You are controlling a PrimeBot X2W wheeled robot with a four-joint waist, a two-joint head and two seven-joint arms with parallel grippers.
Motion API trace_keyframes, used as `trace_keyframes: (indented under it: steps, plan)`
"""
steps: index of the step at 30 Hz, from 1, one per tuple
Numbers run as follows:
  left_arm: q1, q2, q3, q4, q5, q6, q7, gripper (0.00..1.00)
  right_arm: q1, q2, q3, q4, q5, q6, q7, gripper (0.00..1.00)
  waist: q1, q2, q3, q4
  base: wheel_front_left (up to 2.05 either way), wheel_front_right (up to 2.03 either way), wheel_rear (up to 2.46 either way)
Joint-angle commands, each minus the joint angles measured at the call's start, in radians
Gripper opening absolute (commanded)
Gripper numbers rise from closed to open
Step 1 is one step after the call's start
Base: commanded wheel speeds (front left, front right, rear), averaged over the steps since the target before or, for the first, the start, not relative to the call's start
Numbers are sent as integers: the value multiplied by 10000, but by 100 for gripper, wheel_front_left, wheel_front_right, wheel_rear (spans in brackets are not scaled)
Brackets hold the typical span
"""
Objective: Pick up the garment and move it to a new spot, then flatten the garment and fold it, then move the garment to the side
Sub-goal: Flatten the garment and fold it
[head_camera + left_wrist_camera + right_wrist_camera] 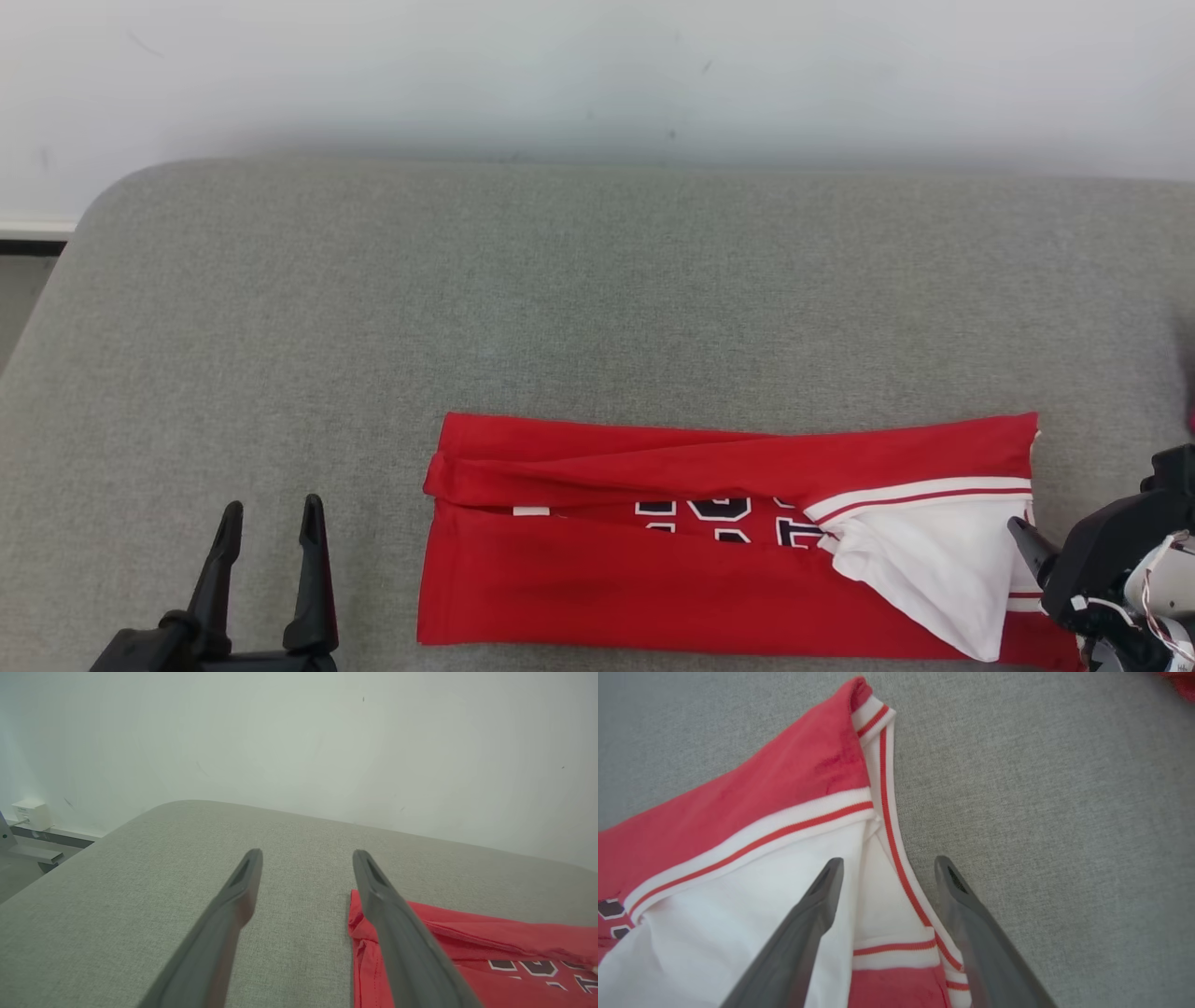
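The garment (653, 579) is a red jersey with white trim and dark lettering, folded into a long band near the front of the grey cushion (560, 299). A white inner flap (934, 560) is turned out at its right end. My left gripper (271, 509) stands open over bare cushion to the left of the garment, holding nothing. In the left wrist view the left gripper (306, 855) has the garment's left end (467, 952) beside its right finger. My right gripper (1027, 546) is open at the garment's right end. In the right wrist view the right gripper (886, 861) straddles the striped white edge (896, 858).
A white wall (597, 75) runs behind the cushion. The cushion's far left corner (121, 196) is rounded, with floor beyond it. A small white box (30, 814) sits by the wall at the left. Something red (1181, 679) lies on the cushion past the garment's right end.
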Motion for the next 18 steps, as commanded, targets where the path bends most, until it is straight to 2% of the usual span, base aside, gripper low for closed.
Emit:
trace_keyframes:
  steps: [1, 8, 15, 16, 18]
  plan:
    - [-117, -21, 7, -22, 77, -14, -4, 100, -123, -58, -11, 86, -101, -28, -48, 100, 0, 0, 173, 142, 0, 0, 0]
    - [-390, -23, -147, 107, -79, 6, -4, 100, -608, 75, -118, 809, -520, -28, -52, 100, 0, 0, 465, 393, 0, 0, 0]
    - [-458, -23, -127, 138, -65, 1, -4, 100, -449, 232, 41, 1473, -885, -28, 635, 100, 0, 0, 525, 435, 0, 0, 0]
    - [-463, -24, -119, 142, -66, -3, -4, 100, -420, 223, 92, 1509, -905, -28, 729, 52, 0, 0, 524, 428, 0, 0, 0]
    - [-473, -24, -111, 149, -71, -13, -4, 100, -413, 180, 211, 1465, -966, -28, 767, 0, 0, 0, 526, 407, 0, 0, 0]
